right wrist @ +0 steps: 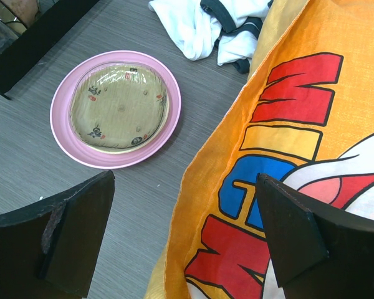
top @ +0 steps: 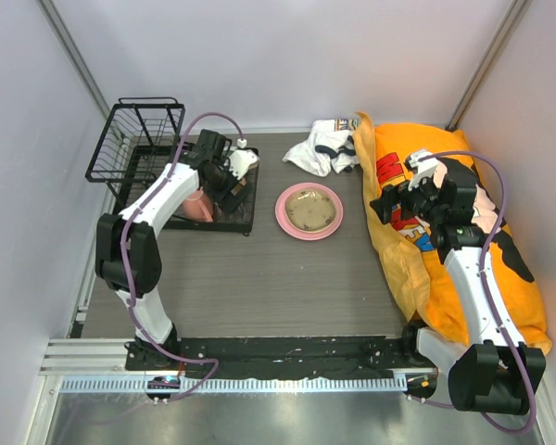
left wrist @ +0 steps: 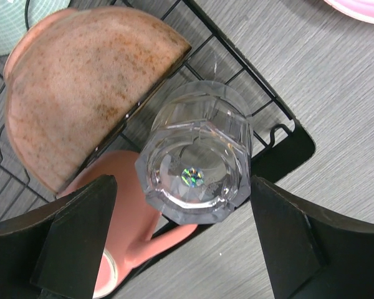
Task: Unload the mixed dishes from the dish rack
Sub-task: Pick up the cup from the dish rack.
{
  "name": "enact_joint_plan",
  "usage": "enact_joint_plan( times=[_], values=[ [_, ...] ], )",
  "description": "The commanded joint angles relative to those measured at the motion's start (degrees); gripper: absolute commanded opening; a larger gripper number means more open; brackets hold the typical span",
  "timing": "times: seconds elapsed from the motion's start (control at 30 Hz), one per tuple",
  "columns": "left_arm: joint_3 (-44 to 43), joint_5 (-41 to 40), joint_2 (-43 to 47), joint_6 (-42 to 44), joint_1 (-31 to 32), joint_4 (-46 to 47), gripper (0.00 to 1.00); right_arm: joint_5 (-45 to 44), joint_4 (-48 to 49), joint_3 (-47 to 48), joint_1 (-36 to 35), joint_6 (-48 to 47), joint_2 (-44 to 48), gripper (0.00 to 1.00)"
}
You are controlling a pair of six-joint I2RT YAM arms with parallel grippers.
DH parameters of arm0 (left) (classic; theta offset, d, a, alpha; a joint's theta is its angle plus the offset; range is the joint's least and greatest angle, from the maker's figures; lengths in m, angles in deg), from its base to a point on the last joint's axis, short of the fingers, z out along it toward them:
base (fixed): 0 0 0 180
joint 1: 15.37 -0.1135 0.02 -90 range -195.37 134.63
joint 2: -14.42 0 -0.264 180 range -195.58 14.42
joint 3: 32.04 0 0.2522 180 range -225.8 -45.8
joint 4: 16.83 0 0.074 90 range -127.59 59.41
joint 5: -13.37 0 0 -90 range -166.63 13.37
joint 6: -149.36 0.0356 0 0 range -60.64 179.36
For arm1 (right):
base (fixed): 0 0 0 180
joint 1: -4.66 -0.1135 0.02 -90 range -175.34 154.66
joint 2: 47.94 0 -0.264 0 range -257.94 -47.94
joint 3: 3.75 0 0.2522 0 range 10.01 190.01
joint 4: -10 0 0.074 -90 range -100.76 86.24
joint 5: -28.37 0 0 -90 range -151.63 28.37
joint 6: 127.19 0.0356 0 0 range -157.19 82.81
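Observation:
The black wire dish rack point(top: 137, 139) stands at the far left, and its lower tray point(left wrist: 280, 149) shows in the left wrist view. On the tray a clear glass cup point(left wrist: 196, 162) stands upside down beside a pink mug point(left wrist: 124, 224) that is also upside down. A brown speckled, pink-rimmed bowl point(left wrist: 81, 93) stands on edge. A mint-green bowl point(left wrist: 31, 15) peeks in at the top left. My left gripper point(top: 230, 176) is open, with its fingers point(left wrist: 75, 243) either side of the cup and apart from it. The pink plate point(top: 287, 218) carries the tan shallow dish point(top: 309, 210) on the table. My right gripper point(top: 389, 206) is open and empty.
A large orange printed cloth point(top: 445, 241) covers the right side, and my right gripper hovers over its left edge point(right wrist: 193, 205). A crumpled white cloth point(top: 324, 146) lies at the back centre. The plate and dish also show in the right wrist view point(right wrist: 115, 109).

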Motion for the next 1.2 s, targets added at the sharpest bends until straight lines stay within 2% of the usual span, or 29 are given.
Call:
enact_joint_plan(
  times=[0.0,0.67,1.17],
  values=[
    [-3.17,4.15,-0.84,2.42,-1.14,1.11,0.92,-0.39,0.80,1.89,0.32,-0.90,0.14,1.00],
    [-2.65,8.91,-2.86,3.38,-1.41,0.14,0.93,-0.66,0.63,1.98,0.32,-1.07,0.23,0.99],
    [-1.33,7.24,-3.13,3.47,-1.41,0.50,0.77,-0.66,0.63,2.06,0.24,-1.07,0.41,1.00]
  ],
)
